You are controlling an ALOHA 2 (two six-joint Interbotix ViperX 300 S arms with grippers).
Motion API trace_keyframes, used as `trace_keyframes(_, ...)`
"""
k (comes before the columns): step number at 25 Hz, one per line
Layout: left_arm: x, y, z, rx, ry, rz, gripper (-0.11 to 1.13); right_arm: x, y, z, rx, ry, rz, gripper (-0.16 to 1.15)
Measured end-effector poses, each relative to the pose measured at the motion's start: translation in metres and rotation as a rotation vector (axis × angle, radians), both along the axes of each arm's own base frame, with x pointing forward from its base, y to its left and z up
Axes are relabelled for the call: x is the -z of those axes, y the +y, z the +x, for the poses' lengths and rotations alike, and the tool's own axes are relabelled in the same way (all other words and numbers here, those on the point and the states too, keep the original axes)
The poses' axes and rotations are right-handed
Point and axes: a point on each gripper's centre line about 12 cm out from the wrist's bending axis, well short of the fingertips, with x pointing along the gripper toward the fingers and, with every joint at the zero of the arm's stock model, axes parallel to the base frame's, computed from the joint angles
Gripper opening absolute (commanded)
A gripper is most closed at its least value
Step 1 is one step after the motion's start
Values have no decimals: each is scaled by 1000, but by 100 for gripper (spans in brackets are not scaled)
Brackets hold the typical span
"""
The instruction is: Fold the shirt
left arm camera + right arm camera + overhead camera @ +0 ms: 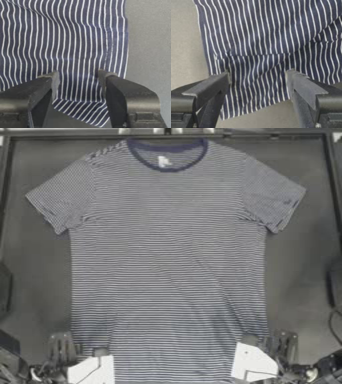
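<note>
The striped shirt (167,253) lies flat and face up on the dark table, its navy collar (167,159) at the far edge and both sleeves spread out. My left gripper (99,355) is over the hem's left corner. In the left wrist view it (78,75) is open, its jaws straddling the hem fabric (83,100). My right gripper (250,344) is over the hem's right corner. In the right wrist view it (258,73) is open too, with a slightly puckered hem corner (254,82) between its jaws.
Bare table (304,278) shows on both sides of the shirt's body. A raised frame (167,135) borders the far edge. At the right edge a thin cable (332,325) runs down toward the right arm.
</note>
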Motion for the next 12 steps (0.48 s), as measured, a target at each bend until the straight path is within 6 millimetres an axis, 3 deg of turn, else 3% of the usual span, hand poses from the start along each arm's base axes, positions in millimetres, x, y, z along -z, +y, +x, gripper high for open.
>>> trace_keyframes(5, 1, -3, -1, -26, 22, -17, 72, 4, 2, 0, 13, 15, 4, 85)
trace_keyframes(8, 4, -4, -2, -40, 40, -20, 48, 5, 5, 2, 15, 15, 17, 65)
trace_keyframes(12, 7, -6, -4, -27, 47, -16, 16, 7, 8, 1, -4, 17, 18, 28)
